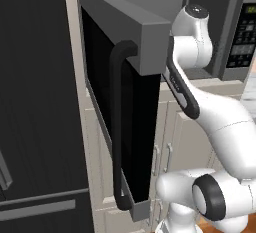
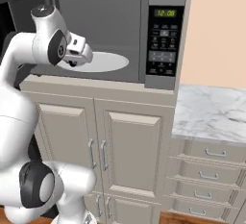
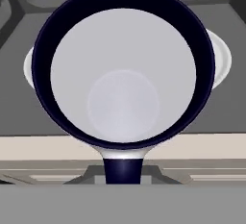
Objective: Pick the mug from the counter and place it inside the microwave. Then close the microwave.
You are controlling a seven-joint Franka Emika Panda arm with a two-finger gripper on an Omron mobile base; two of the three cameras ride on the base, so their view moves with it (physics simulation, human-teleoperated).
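The mug takes up most of the hand view from above, with a dark rim, a pale inside and a dark blue handle at the bottom, where my fingers are. My gripper is shut on the mug at its handle and holds it in the microwave's open mouth, over the near edge of the white turntable. The turntable's rim shows on both sides below the mug. In the right base view my hand hides the mug. The microwave door stands wide open to the left. The marble counter lies to the right.
The open door with its curved black handle juts out close beside my arm. A tall black fridge stands left of it. Beige cabinet doors are below the microwave and drawers sit under the counter.
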